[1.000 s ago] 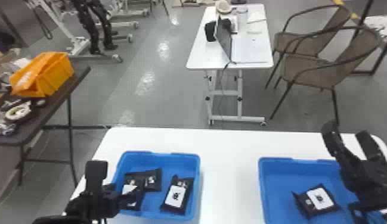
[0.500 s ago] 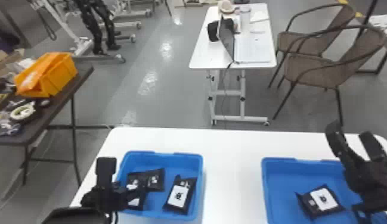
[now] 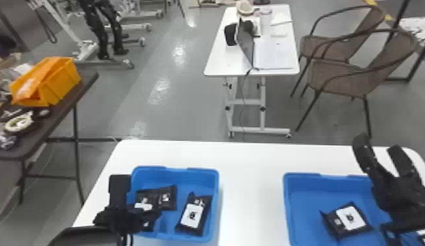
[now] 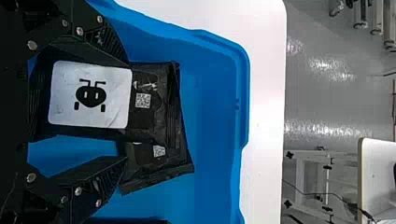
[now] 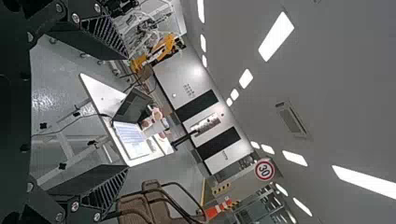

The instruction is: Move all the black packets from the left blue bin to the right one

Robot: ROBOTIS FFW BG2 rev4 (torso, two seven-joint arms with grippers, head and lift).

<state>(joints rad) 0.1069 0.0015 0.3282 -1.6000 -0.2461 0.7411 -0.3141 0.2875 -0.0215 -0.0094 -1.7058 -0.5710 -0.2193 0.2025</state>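
The left tool (image 3: 136, 199) was at the lower left of the head view, over the left blue bin (image 3: 216, 199). In the left wrist view, the left tool (image 4: 126, 111) was open. One finger was on each side of a black packet (image 4: 156, 95) with a white label (image 4: 88, 94), and there was a gap between the packet and one of them. That packet lay partly on top of a second packet (image 3: 169, 198). A third packet (image 3: 193, 216) lay near them, by the right side of the left bin.

The right tool (image 3: 378, 145) was at the right of the head view, over the far right part of the right blue bin (image 3: 286, 202). It was open too, and it held nothing. One more packet (image 3: 347, 220) lay in that bin, at the lower right of the frame.

Both bins sat on a white counter (image 3: 254, 170). Farther out, an orange box (image 3: 59, 85) sat on a dark table (image 3: 62, 116) at the left. A laptop (image 3: 245, 42) was on a small white table (image 3: 221, 62) at the top, with brown chairs (image 3: 345, 77) at the upper right.
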